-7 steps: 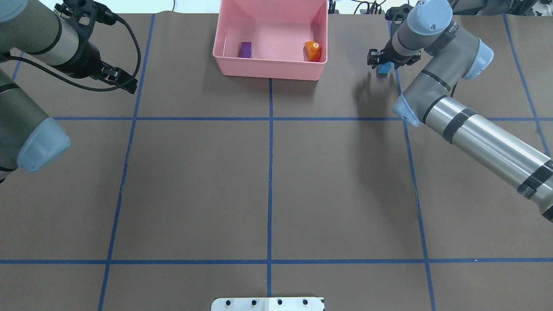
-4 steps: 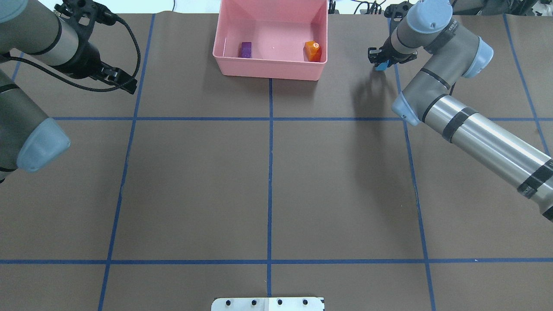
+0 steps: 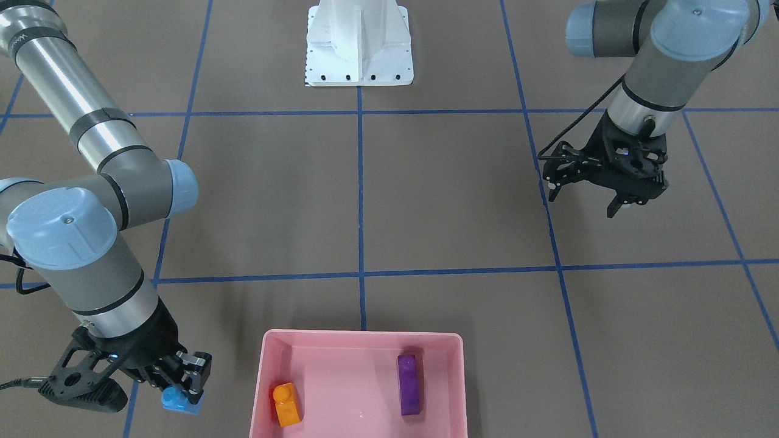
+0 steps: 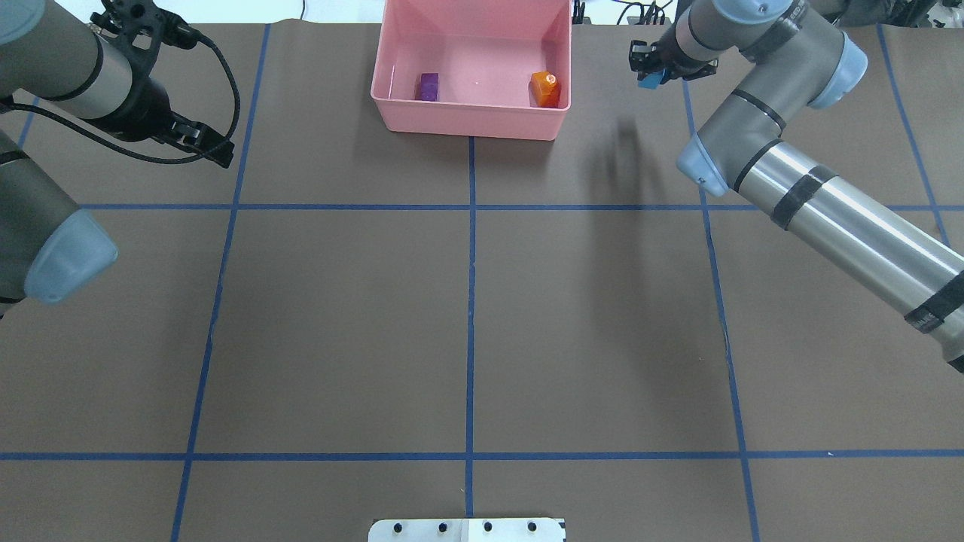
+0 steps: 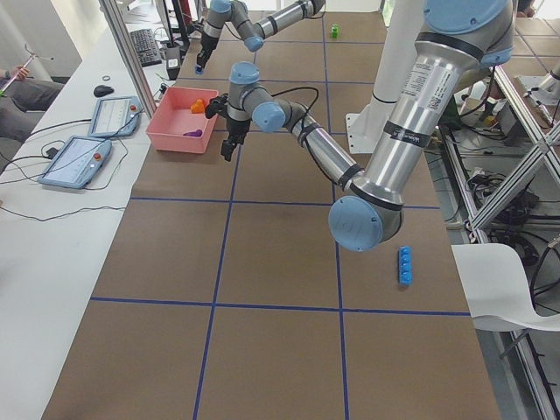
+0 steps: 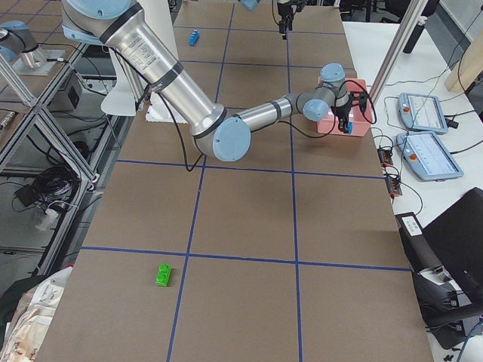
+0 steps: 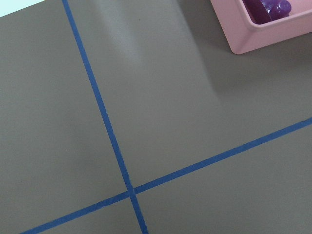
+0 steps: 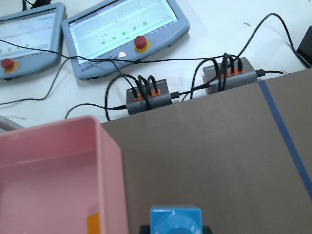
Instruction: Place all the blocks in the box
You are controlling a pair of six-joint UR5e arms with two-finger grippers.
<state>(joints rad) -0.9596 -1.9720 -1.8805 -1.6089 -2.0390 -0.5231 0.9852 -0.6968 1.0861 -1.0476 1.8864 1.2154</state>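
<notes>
Overhead exterior view: the right gripper's (image 4: 652,69) narrow jaws hold the small blue brick (image 4: 648,80) raised beside the box (image 4: 471,124), outside its wall. Advise clearing the rim fully, then releasing low over bare floor between the orange brick (image 4: 544,88) and the purple brick (image 4: 428,86); the left gripper (image 3: 582,203) stands well apart, jaws wide and empty

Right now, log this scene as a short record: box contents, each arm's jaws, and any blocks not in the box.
Box: pale pink plastic tray, open top
In box: long purple studded brick; orange one-stud brick
Right jaws: shut on small blue one-stud brick, lifted, beside the box and not over it
Left jaws: open, empty
Outside box, lying loose: long blue four-stud brick; green two-stud brick
</notes>
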